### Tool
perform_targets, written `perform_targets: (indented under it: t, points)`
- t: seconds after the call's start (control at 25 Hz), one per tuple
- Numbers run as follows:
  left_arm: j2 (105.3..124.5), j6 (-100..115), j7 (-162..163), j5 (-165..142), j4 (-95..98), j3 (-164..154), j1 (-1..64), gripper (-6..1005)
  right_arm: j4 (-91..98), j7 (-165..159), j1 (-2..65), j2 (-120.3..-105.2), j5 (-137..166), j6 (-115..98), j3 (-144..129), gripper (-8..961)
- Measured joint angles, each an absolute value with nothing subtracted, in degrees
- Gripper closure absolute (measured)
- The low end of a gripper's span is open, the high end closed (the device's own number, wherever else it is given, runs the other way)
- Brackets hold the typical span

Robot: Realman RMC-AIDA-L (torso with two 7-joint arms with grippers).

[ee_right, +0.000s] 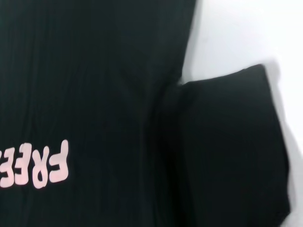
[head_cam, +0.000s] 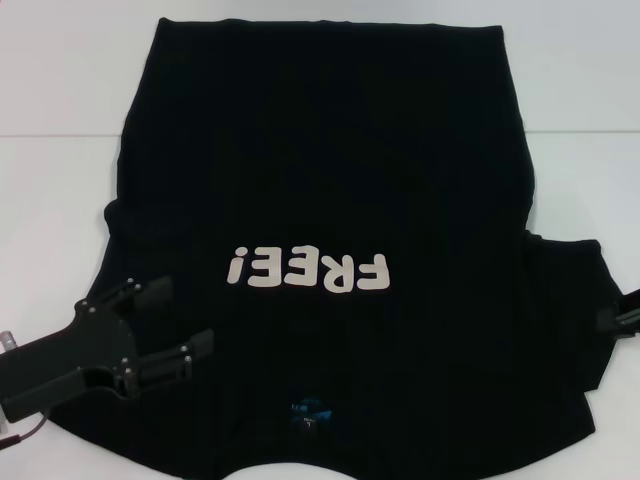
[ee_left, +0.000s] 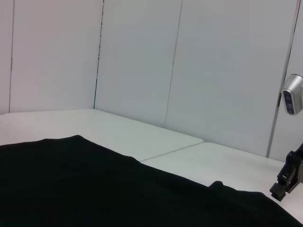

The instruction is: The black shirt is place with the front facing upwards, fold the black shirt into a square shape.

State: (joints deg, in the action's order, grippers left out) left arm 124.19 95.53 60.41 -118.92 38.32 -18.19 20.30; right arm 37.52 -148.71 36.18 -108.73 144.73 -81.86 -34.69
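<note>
One sleeve needs folding in first. Your left end effector (head_cam: 180, 320), fingers spread, hangs over the shirt (head_cam: 320, 150), flat mid-tabletop (head_cam: 60, 80). Pinch near the sleeve edge. Right end effector (head_cam: 622, 318): low by the right sleeve, slightly open.

This looks like a lab or test room, not a home. The white table (ee_left: 189, 156) is bare and made of sections, with a seam running across it. Behind it stand plain white wall panels (ee_left: 213, 71) with dark joints between them (no windows, shelves or decoration in view). A small grey camera (ee_left: 292, 93) is mounted on the right arm.
</note>
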Motion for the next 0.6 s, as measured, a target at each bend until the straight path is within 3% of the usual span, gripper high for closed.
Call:
perform_targets:
  t: [0.12,0.6]
  points:
    - [124.19,95.55,60.42,-118.92,38.32,-18.2,20.3,80,38.45,-148.71,35.54,-108.37,144.9,-82.19,-34.33,651]
    - [124.19,95.54,60.47,-118.92,38.32,-18.2,20.3,79,40.19,-149.56,36.08,-108.22,147.71,-81.25,-34.44,387]
